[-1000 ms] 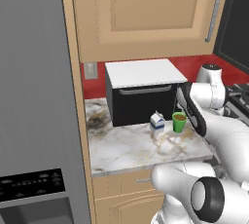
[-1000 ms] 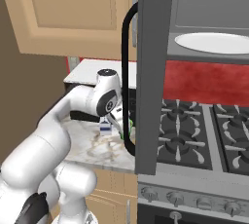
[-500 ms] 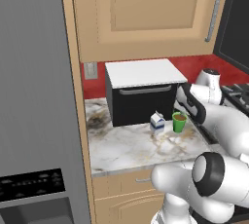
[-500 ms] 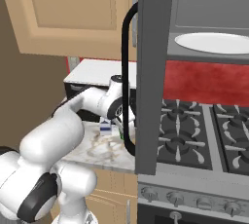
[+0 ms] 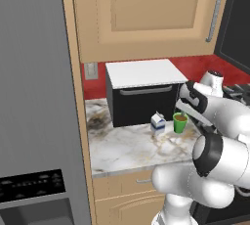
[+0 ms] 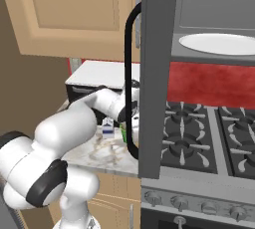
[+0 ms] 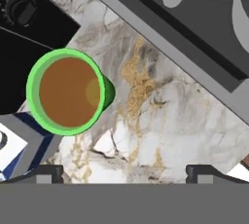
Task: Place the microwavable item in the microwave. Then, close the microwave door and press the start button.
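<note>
The microwavable item, a green cup (image 7: 68, 91) of brown liquid, stands on the marble counter (image 7: 160, 116). It lies up and left of my gripper (image 7: 124, 172), which looks straight down with its fingertips (image 7: 46, 172) wide apart and nothing between them. In the left base view the cup (image 5: 180, 122) sits just below my hand, right of the milk carton (image 5: 157, 123). The microwave (image 6: 219, 19) hangs above the stove with its white turntable plate (image 6: 216, 44) showing. The microwave door (image 6: 157, 49) stands open, and its black handle (image 6: 130, 83) partly hides the cup (image 6: 123, 132).
A black box oven (image 5: 141, 92) with a white top stands behind the cup and carton. The gas stove (image 6: 199, 133) borders the counter on the right. A grey fridge (image 5: 34, 97) closes off the left side. Wooden cabinets (image 5: 146, 13) hang overhead.
The arm's elbow has risen higher, while the hand has stayed over the cup. The jaws remain open, and cup and carton have not moved.
</note>
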